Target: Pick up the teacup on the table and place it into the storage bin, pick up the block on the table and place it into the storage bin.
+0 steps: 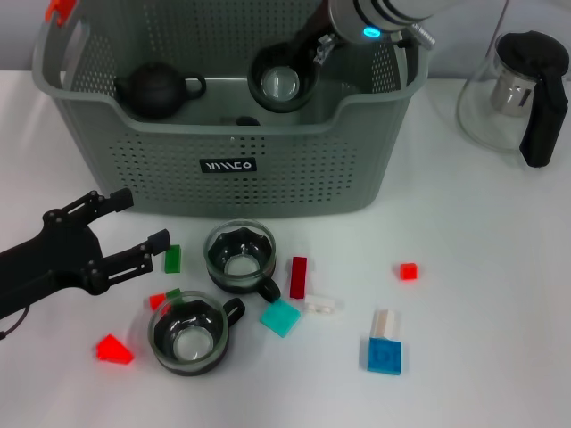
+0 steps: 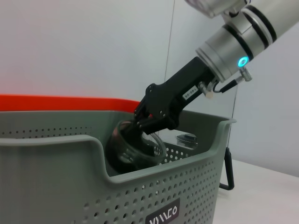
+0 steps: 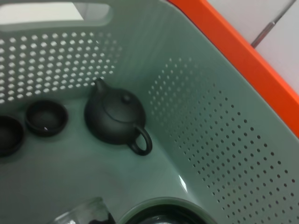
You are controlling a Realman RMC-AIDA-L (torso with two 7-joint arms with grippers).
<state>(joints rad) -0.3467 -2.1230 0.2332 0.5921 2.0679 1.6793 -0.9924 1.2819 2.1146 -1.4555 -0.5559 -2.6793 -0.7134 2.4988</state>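
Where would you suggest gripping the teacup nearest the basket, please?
I would take the teacup by its rim from above: it stands upright, mouth open, handle pointing away from the storage bin. The open left pincer waits alongside.

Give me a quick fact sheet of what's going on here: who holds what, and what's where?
right gripper: shut on a teacup, held over the bin
left gripper: open, idle near the table's left edge
in bin: black teapot, small dark bowls
on table: two teacups, scattered blocks
beside bin: glass pitcher
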